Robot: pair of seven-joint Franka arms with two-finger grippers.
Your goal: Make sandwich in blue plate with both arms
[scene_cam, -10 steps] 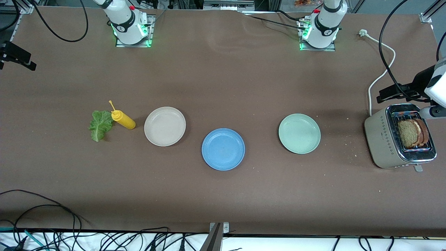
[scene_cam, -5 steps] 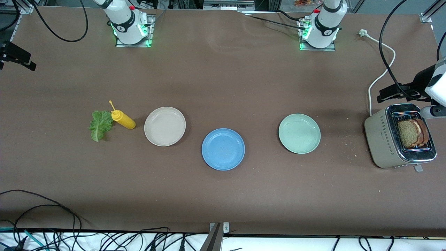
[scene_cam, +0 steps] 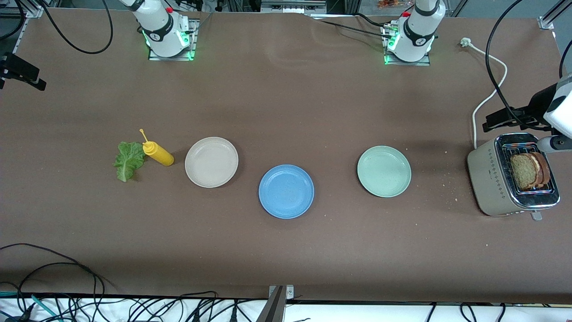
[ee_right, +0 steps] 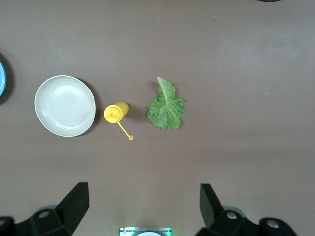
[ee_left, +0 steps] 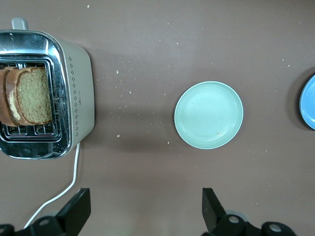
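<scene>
Across the last second almost nothing on the worktop (scene_cam: 286,103) has moved: the blue plate (scene_cam: 286,191) lies bare, the two bread slices (scene_cam: 529,170) stand in the toaster (scene_cam: 496,179) at the left arm's end, and the lettuce leaf (scene_cam: 128,160) lies flat at the right arm's end, beside the yellow squeeze bottle (scene_cam: 158,153). The left arm's wrist section at the edge of the front view holds still above the toaster. By that reading the sandwich is not yet begun, and both arms are holding still. The left gripper (ee_left: 142,211) hangs high over the worktop with its fingers (ee_left: 78,209) spread wide and empty; the toaster with the bread sits off toward one finger, the pale green plate (ee_left: 208,114) sits nearer the other finger, and a sliver of the blue plate shows farther out on that side. The right gripper (ee_right: 141,205) also hangs high, its fingers (ee_right: 76,201) just as wide apart and holding nothing; the bottle and the lettuce lie between the lines of the two fingers, well below them, and the beige plate (ee_right: 65,105) lies out past one finger. The likely first move is the left fingers dropping onto a slice.
</scene>
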